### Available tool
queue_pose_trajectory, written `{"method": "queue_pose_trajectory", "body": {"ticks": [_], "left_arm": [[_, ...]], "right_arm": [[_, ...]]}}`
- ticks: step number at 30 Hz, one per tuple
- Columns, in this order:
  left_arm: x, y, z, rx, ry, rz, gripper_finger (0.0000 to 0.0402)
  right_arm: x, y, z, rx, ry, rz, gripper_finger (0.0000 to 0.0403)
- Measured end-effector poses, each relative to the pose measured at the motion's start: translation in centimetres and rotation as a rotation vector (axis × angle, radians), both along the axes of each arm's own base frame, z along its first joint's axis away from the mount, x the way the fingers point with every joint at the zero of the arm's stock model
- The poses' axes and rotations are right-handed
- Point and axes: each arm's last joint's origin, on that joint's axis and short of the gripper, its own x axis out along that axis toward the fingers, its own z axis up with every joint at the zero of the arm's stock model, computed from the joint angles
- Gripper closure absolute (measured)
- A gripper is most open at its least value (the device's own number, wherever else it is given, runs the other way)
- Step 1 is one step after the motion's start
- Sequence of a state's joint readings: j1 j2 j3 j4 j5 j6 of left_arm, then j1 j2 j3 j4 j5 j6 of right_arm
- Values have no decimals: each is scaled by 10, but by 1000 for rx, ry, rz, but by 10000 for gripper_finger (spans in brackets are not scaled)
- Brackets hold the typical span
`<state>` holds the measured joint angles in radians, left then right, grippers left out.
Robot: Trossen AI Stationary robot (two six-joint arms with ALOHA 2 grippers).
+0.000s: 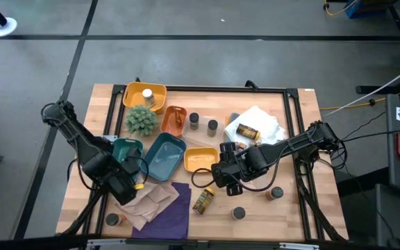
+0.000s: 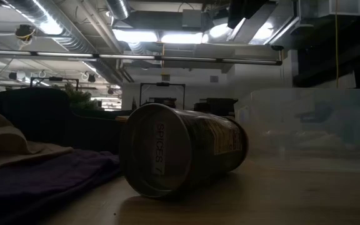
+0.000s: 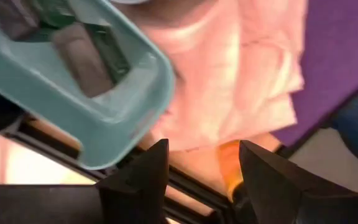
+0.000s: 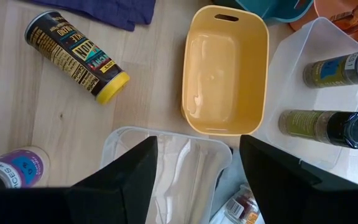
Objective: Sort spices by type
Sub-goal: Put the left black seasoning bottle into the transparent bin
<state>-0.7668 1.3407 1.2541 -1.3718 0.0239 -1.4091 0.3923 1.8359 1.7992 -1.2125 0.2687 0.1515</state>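
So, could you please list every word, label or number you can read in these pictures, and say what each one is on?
"SPICES 7": strip on the base of the jar lying on its side, low view.
"SPICES": part of a label on the jar with the purple label, right wrist view; the rest is cut off.
Black and yellow label on the yellow-lidded jar: too blurred to read.
Upright jars' labels: too small.

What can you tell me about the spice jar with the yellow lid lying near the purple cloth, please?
The yellow-lidded jar is a small cylinder lying on its side on the bare wooden table, apart from the other jars. Its dark label carries pale lettering. It lies just beside the purple cloth, below the empty yellow tray. Nothing grips it.
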Motion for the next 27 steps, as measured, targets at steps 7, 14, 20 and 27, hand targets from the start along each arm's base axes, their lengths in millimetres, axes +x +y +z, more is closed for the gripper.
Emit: {"method": "queue_pose_trajectory", "body": {"ticks": [7,14,20,27], "left_arm": [[4,-8,1,-76,-44,-2,224],[2,-9,1,-134,32,53,224],[1,-8,1,-128,43,79,224],[-1,-5,-1,-101,86,190,224]], "right_arm": [[0,0,0,10,-1,3,173],[0,2,0,51,10,17,173],[0,2,0,51,10,17,173],[0,2,0,51,10,17,173]]}}
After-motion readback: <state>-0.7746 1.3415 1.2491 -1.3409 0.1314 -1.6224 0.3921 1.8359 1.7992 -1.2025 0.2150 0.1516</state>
